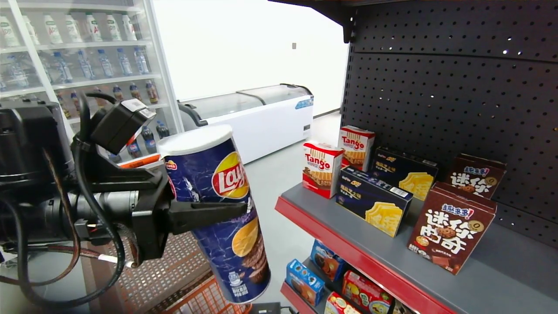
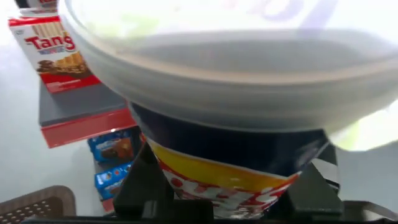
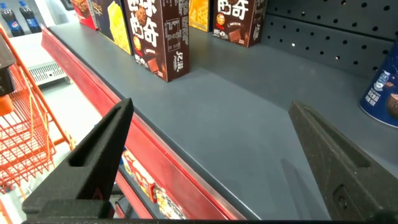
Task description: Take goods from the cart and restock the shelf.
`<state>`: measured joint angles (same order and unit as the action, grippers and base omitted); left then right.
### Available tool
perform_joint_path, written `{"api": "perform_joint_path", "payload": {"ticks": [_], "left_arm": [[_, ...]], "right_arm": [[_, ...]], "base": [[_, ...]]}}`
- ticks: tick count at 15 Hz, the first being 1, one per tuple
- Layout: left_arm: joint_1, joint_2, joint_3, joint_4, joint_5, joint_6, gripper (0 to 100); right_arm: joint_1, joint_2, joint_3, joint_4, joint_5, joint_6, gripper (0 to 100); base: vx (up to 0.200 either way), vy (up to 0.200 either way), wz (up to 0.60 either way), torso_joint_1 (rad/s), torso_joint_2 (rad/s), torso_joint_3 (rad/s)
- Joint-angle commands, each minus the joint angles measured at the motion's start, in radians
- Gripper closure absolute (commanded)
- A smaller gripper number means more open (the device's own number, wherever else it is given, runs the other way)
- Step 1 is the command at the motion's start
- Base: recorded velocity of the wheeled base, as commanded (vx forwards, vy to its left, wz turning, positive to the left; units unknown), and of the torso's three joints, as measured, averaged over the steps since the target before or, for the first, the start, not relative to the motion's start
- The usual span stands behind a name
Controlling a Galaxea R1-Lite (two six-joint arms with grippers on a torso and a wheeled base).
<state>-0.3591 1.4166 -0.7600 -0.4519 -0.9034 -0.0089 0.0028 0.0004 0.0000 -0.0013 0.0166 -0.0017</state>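
Observation:
My left gripper point(image 1: 218, 209) is shut on a tall blue chips can point(image 1: 218, 192) with a white lid, held tilted in the air to the left of the shelf. In the left wrist view the can point(image 2: 230, 149) sits between the black fingers point(image 2: 140, 190), with its lid closest to the camera. The grey shelf board point(image 1: 331, 218) with a red front edge carries red-and-white wafer boxes point(image 1: 321, 168), dark blue boxes point(image 1: 375, 200) and brown cookie boxes point(image 1: 453, 226). My right gripper point(image 3: 211, 112) is open with nothing in it, hanging over a bare stretch of the shelf board point(image 3: 236, 137).
The orange wire cart point(image 1: 196, 301) lies below the can and also appears beside the shelf point(image 3: 25, 137). A lower shelf holds several small snack boxes point(image 1: 305, 279). A blue can point(image 3: 382, 93) stands by the pegboard back wall point(image 1: 436, 87). A drinks fridge point(image 1: 87, 56) and chest freezer point(image 1: 261, 113) stand behind.

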Motion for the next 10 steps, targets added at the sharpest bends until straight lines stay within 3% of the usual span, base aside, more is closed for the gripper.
{"api": "perform_joint_path", "payload": {"ticks": [1,6,10], "left_arm": [[-0.035,-0.042,0.008,0.019,0.0,0.003,100],[-0.046,-0.071,0.041,0.021,0.0,0.006,100],[-0.052,-0.097,0.059,0.022,0.0,0.017,100]], "right_arm": [[0.002,0.0,0.0,0.0,0.0,0.0,0],[0.0,0.0,0.0,0.0,0.0,0.0,0],[0.0,0.0,0.0,0.0,0.0,0.0,0]], "base": [[0.0,0.0,0.0,0.0,0.0,0.0],[0.0,0.0,0.0,0.0,0.0,0.01],[0.0,0.0,-0.6,-0.002,0.0,0.002]]}}
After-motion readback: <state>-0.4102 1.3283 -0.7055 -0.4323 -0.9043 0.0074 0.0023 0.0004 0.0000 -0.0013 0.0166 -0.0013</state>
